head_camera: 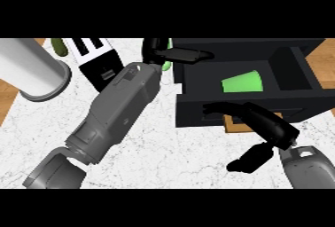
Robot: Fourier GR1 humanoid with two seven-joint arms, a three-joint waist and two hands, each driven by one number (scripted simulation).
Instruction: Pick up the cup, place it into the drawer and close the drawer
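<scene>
A green cup [243,83] lies on its side inside the open black drawer [196,108] at the right of the counter. My left hand [175,53] reaches up along the drawer's far left corner, its thumb stretched straight over the rim and its fingers pointing away out of view, with nothing in them. My right hand [270,126] is in front of the drawer, fingers curled and resting against its front panel, thumb hanging below. A small green shape [167,65] shows just under my left hand; I cannot tell what it is.
A black-and-white toaster [98,60] stands at the back, left of my left forearm. A tall white-grey cylinder [33,71] fills the far left. A green object [59,46] lies left of the toaster. The marble counter [177,155] spreads across the front.
</scene>
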